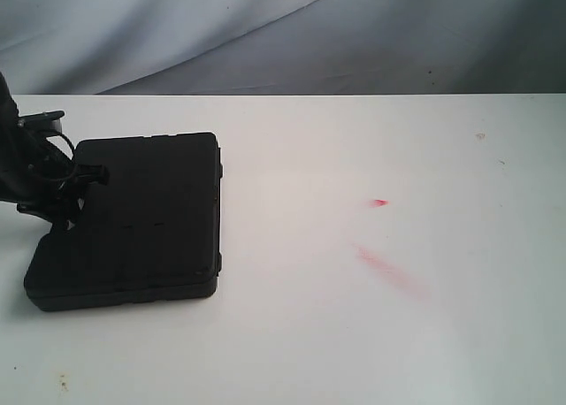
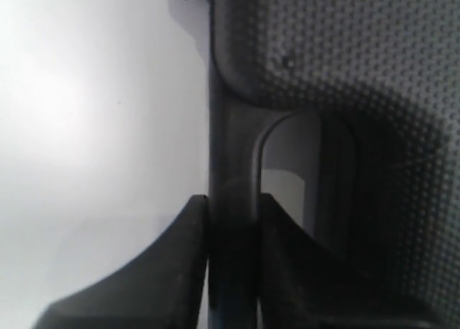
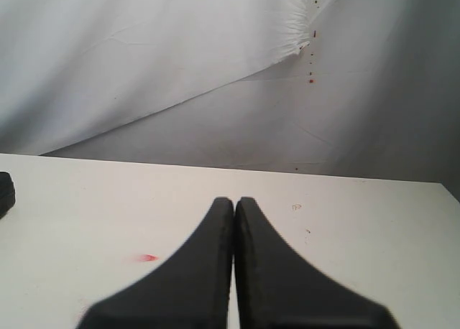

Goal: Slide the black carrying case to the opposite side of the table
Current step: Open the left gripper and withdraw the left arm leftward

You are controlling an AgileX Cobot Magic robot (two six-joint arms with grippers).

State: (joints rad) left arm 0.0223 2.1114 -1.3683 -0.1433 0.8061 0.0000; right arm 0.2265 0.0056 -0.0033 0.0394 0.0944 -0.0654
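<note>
**Case parked on the left, gripper open around its handle**

The black carrying case lies flat on the left part of the white bench. Its handle edge faces the left side of the exterior view. The long axis looks like it runs near-to-far, leaning a bit to the right at the far end, though foreshortening makes that hard to call. The left end effector is partly open around the handle bar. The right end effector hovers over bare bench, fingers pressed together and holding nothing. Red smears sit well right of the case.
</note>
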